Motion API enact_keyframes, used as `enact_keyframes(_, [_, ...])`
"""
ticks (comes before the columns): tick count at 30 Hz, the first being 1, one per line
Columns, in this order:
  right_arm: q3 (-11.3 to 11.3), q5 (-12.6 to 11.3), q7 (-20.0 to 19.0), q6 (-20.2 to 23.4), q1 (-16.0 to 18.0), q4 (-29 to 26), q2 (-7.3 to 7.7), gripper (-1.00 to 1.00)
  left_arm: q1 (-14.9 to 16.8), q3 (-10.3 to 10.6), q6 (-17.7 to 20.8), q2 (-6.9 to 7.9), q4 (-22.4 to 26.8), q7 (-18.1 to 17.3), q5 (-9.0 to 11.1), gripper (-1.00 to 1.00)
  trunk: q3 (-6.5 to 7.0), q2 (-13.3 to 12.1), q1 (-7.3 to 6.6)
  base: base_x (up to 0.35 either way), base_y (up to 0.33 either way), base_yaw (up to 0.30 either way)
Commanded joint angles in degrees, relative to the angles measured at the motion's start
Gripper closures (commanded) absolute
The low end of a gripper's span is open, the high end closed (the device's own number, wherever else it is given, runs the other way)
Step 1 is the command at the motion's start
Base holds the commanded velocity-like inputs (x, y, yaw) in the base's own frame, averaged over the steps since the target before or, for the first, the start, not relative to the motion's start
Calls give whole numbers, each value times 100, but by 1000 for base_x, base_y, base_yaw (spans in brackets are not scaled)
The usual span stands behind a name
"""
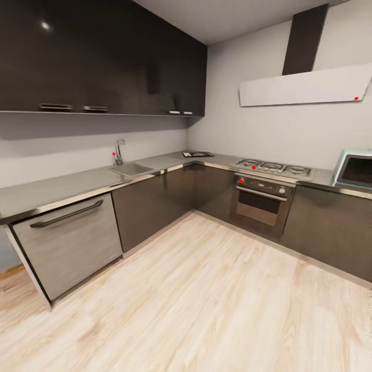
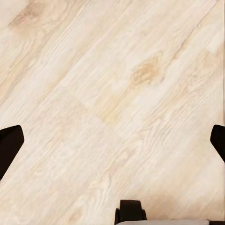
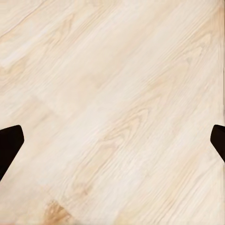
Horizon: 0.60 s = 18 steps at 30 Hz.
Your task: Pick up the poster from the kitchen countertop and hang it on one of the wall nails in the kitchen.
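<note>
The poster (image 1: 197, 154) lies flat on the kitchen countertop (image 1: 77, 183) in the far corner of the L, dark with a pale border. It is small and distant in the head view. My left gripper (image 2: 112, 140) hangs open over bare wooden floor, its black fingertips (image 2: 9, 145) at the picture's two sides. In the right wrist view my right gripper (image 3: 112, 145) is open too, with one dark fingertip (image 3: 9, 143) showing at each side and only floorboards between them. I cannot make out any wall nails.
A sink with a tap (image 1: 120, 153) sits left of the poster. A steel gas hob (image 1: 274, 167) over an oven (image 1: 261, 200) is to its right, then a pale blue microwave (image 1: 355, 169). A dishwasher front (image 1: 70, 243) stands near left. Light wood floor (image 1: 206, 299) spreads ahead.
</note>
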<state>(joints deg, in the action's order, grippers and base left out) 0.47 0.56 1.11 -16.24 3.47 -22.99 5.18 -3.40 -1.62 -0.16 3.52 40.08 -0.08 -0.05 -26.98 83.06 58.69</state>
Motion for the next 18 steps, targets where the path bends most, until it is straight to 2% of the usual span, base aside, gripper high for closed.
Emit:
enact_keyframes(1, [5,6,12,-16,4,5,0,-100,-3,-5,-2,0,9,-1,-1,-100,-5,2,3,310,0,-232])
enact_keyframes(7, [5,6,12,-14,4,5,0,-100,-3,-5,-2,0,9,-1,-1,-100,-5,2,3,310,0,-155])
enact_keyframes(18, [5,6,12,-12,4,5,0,-100,-3,-5,-2,0,9,-1,-3,-100,-5,2,3,310,0,-16])
